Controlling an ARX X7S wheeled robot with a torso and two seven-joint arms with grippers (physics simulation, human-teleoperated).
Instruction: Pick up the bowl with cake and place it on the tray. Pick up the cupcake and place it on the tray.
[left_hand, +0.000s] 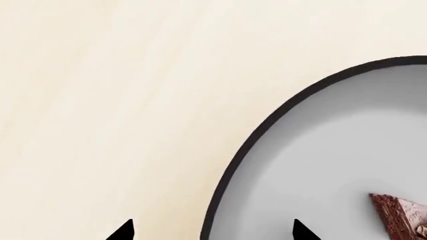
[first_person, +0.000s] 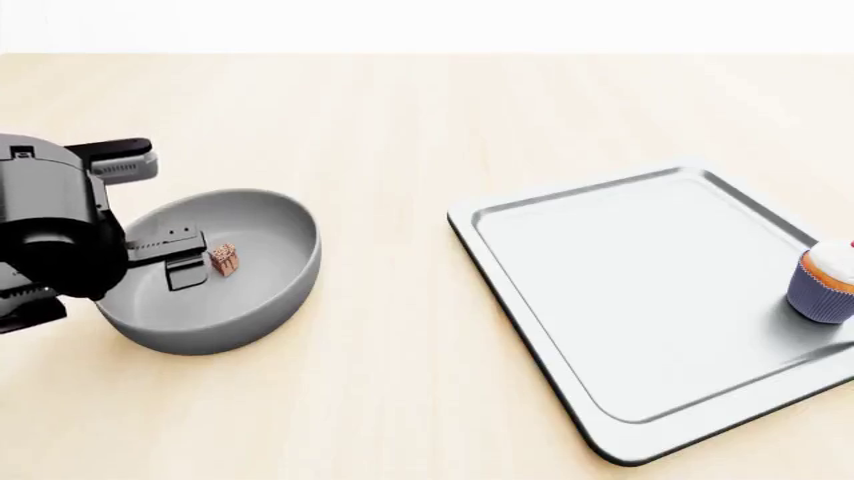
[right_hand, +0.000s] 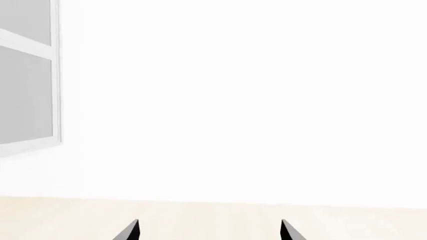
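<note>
Our left gripper (first_person: 154, 210) sits lowest and closest in the head view, at the left edge of the frame, its jaws spread wide and holding nothing. One finger (first_person: 123, 160) hangs outside the grey bowl's far-left rim; the other (first_person: 174, 255) reaches down inside the bowl (first_person: 267, 270). The left wrist view agrees: one dark fingertip (left_hand: 123, 231) shows over bare wood, the other over the bowl's pale interior, with the dark rim running between them. So we judge that the rim already lies between the jaws, and the coming move turns on closing across that wall.

Just beside the inner finger, toward the bowl's centre, lies the small brown cake piece (first_person: 224, 259), close enough that we would watch it during the pinch.

Further out, the bowl rests on the light wooden table (first_person: 400, 400) at the left of the frame, well apart from the silver tray (first_person: 587, 290) on the right. The cupcake (first_person: 826, 283) stands on the tray at its right side.

Our right gripper (right_hand: 208, 231) shows only two tips, spread apart and empty, facing a pale wall. The left arm is clearly the nearer one.
</note>
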